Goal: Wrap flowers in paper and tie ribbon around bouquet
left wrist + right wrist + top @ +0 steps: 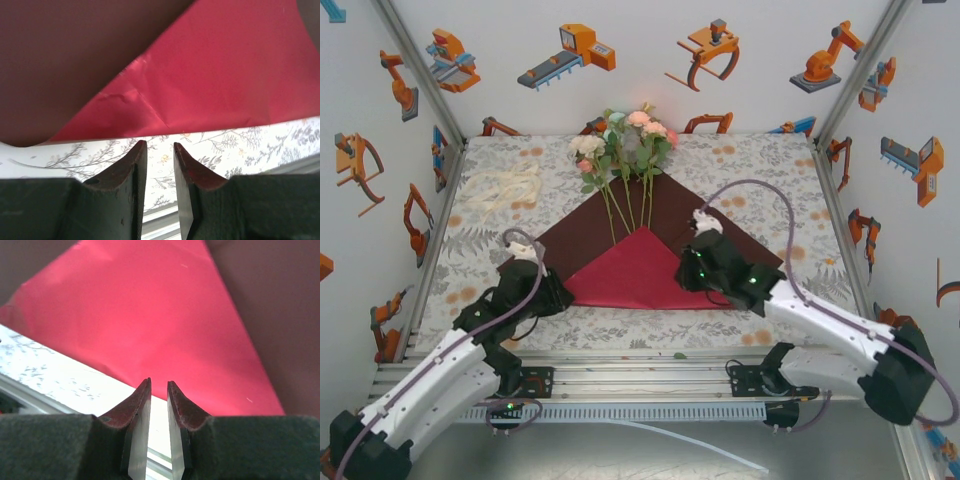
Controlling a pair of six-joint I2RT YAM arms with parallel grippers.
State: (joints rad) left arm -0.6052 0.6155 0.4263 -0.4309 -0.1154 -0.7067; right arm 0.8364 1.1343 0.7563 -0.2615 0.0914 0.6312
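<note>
Jaws are seen slightly parted and empty on both left gripper [159, 145] and right gripper [158, 381], at the folded near edge of the paper [582, 235]; flowers [625, 140] are laid on it, stems toward that fold; side corners should probably be pinched low and folded over evenly.

Both arms stretch forward and lean in toward each other. The white-shelled left arm [435, 378] carries its black two-finger left gripper [157, 146] with jaws a little apart, nothing between. White-shelled right arm [825, 325], same deal: black right gripper [158, 382], thin gap, empty.
</note>
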